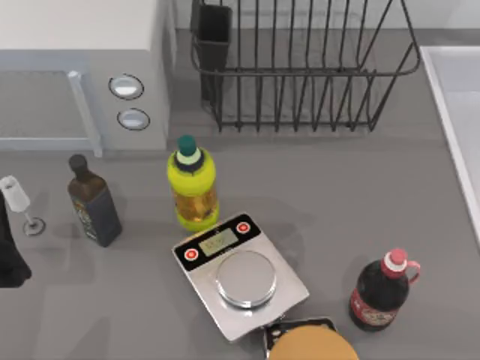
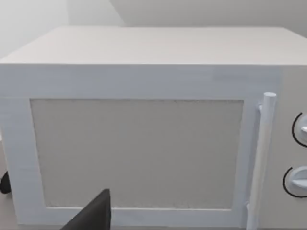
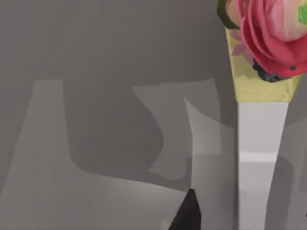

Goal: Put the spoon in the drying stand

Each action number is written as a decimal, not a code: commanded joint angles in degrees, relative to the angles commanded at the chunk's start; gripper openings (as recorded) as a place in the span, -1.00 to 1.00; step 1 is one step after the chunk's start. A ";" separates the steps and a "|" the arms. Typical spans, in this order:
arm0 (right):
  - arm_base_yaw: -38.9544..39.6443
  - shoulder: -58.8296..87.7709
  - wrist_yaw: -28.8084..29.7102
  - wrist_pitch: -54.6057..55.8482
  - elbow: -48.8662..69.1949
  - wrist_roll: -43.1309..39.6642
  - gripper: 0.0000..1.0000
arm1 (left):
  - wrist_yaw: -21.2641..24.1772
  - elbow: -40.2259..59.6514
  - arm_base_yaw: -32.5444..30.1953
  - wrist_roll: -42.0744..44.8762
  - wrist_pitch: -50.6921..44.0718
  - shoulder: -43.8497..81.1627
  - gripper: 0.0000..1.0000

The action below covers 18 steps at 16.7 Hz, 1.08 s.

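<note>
Drying stand (image 1: 300, 67): back of the table, utensil cup (image 1: 214, 34) at its left corner.
Spoon: I cannot find it.
My grippers: open or pressed together, cannot tell.
Doing it well: locate the spoon first, avoiding the yellow bottle (image 1: 193, 184).

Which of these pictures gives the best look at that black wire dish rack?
The top view: the drying stand sits at the table's far edge, its upright tines, flared sides and corner utensil cup plain to see. The left wrist view faces a white microwave instead; the right wrist view faces grey tabletop.
</note>
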 joint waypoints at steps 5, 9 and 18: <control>-0.36 -2.21 -0.05 -15.54 12.85 -0.72 -1.00 | 0.00 0.00 0.00 0.00 0.00 0.00 1.00; -0.59 -5.22 -0.04 -33.19 25.17 -0.86 -1.00 | 0.00 0.00 0.00 0.00 0.00 0.00 1.00; -0.44 -9.45 0.00 -46.00 36.39 -0.56 -1.00 | 0.00 0.00 0.00 0.00 0.00 0.00 1.00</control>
